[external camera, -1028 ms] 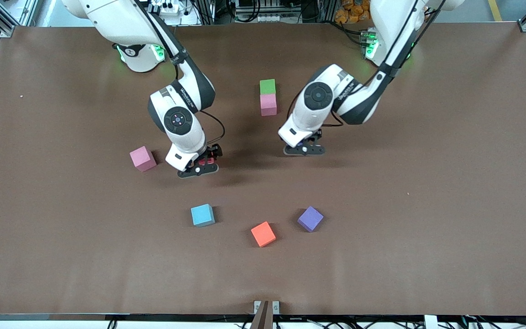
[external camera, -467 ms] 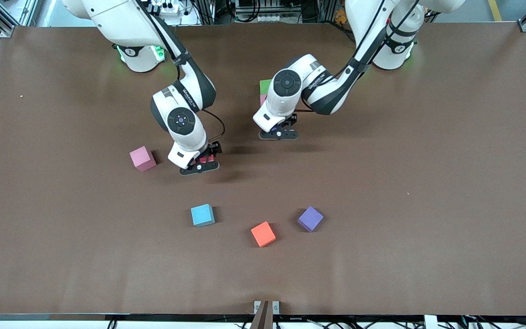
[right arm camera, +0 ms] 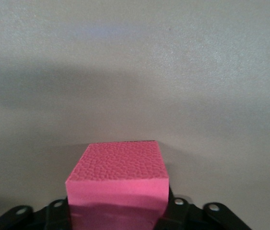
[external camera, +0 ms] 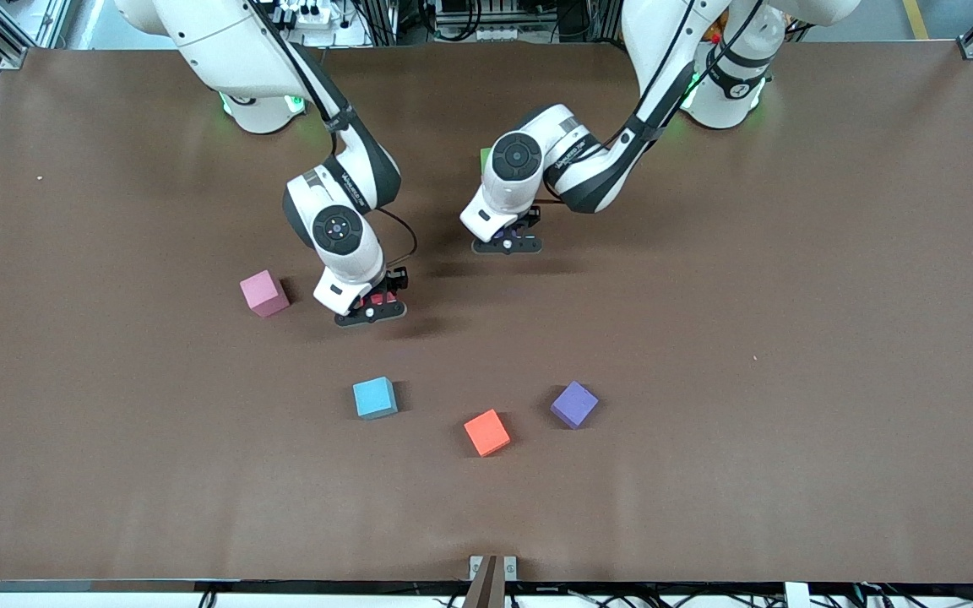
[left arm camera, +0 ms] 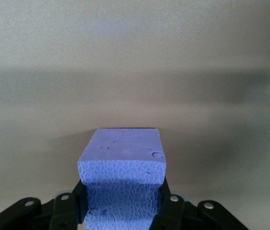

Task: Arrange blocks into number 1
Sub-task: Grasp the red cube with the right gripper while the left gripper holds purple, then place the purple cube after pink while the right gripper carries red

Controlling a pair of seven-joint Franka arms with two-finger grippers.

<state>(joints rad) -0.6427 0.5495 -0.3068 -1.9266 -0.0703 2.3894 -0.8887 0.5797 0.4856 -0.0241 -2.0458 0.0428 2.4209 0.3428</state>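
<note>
My left gripper (external camera: 508, 245) is shut on a blue-violet block (left arm camera: 121, 167), over the table close to a green block (external camera: 484, 157). Only a sliver of the green block shows past the left wrist. My right gripper (external camera: 371, 309) is shut on a red block (external camera: 381, 297), which looks pinkish red (right arm camera: 118, 177) in the right wrist view. It hangs low over the table beside a pink block (external camera: 264, 293). Nearer the front camera lie a light blue block (external camera: 375, 398), an orange block (external camera: 486, 432) and a purple block (external camera: 573, 404).
The brown table (external camera: 790, 338) stretches wide toward the left arm's end. Both arm bases stand at the table's edge farthest from the front camera. A small bracket (external camera: 492, 567) sits at the nearest edge.
The left arm has swung toward the right arm's end and away from the front camera, now covering another pink block and most of the green one. The right gripper has barely shifted.
</note>
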